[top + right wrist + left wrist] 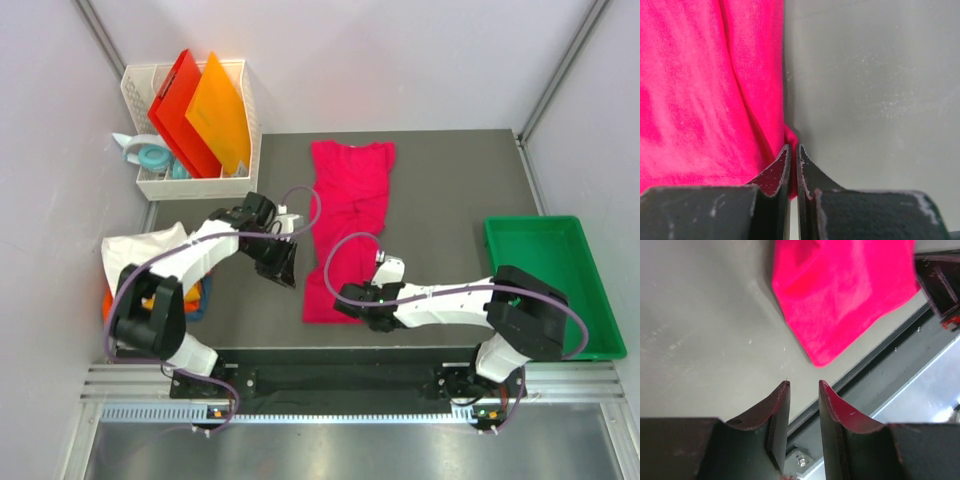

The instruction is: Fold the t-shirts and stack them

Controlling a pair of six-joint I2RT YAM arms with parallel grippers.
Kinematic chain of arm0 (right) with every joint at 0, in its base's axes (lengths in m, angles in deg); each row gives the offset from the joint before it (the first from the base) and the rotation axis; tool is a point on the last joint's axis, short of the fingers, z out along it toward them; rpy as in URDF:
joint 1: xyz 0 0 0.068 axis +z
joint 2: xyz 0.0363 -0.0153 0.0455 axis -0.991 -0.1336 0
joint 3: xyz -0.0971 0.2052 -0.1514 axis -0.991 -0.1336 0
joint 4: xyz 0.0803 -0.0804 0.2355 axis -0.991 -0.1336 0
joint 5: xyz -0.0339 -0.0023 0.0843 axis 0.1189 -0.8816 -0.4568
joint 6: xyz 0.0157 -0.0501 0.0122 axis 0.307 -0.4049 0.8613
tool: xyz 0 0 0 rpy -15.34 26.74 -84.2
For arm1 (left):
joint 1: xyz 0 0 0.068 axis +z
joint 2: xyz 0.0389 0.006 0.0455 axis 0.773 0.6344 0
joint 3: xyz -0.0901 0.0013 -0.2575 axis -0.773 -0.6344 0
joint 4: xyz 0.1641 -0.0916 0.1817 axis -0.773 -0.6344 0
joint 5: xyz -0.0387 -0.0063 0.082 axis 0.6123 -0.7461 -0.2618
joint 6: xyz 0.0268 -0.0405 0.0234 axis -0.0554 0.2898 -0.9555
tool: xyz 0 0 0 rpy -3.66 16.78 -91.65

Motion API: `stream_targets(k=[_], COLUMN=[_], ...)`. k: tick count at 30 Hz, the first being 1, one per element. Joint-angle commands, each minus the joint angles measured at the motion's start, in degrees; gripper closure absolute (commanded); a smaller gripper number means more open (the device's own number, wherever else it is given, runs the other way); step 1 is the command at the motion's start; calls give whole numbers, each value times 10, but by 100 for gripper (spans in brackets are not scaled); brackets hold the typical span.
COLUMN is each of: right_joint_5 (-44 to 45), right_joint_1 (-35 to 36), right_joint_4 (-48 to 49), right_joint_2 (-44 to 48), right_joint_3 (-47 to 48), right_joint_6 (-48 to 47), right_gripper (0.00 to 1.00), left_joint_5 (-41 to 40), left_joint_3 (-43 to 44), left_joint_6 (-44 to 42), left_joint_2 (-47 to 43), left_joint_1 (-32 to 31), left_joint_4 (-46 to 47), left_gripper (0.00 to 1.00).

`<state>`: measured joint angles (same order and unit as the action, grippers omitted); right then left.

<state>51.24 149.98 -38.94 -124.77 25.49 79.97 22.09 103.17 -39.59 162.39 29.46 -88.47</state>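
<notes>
Crimson-pink t-shirt (345,215) lies lengthwise at centre of table (450,190), already narrowed, collar far, hem near you. Right end effector (792,147) pinched tight on hem's right corner, cloth showing between jaws. Left end effector (804,383) partly open, empty, just short of hem's left corner. Step looks like hem grasp for end-to-end fold. Next, you likely draw left back away from shirt, keeping right at hem
</notes>
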Motion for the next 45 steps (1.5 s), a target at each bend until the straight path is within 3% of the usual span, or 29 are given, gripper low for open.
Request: stream_targets(k=[1,3,6,13,16,22,26,27,31,37,43,44,45], right_joint_5=[-35,-33,-30,-22,-19,-14,-8,-7,-7,-17,-15,-14,-13], right_joint_1=[7,7,7,8,8,8,7,7,7,7,7,7,6], right_joint_4=[-59,-59,-52,-58,-61,-78,-82,-81,-82,-85,-85,-89,-89], right_joint_2=[-24,-22,-26,-33,-21,-15,-15,-15,-15,-19,-26,-29,-32], right_joint_3=[6,13,20,27,23,24,29,29,27,29,40,48,52], right_joint_6=[5,3,-11,-36,-40,-52,-61,-63,-68,-73,-78,-78,-79], right_gripper=[100,100,100,100,100,100,100,100,100,100,100,100,100], left_joint_5=[-11,-36,-46,-80,-116,-198,-232,-236,-248,-208,-197,-189,-175], left_joint_3=[105,170,151,29,-32,-170,-264,-285,-374,-377,-435,-450,-464], left_joint_6=[-33,-62,-68,-39,-20,-9,-54,-64,-72,-16,0,-3,-9], left_joint_2=[57,102,92,-16,-110,-223,-216,-216,-162,-59,-23,-14,12], left_joint_1=[-2,2,27,32,52,151,175,176,189,226,229,228,228], left_joint_4=[-98,-152,-135,39,152,389,536,628,843,941,1060,1137,1175], left_gripper=[66,67,70,69,66,57,57,56,50,50,46,5,2])
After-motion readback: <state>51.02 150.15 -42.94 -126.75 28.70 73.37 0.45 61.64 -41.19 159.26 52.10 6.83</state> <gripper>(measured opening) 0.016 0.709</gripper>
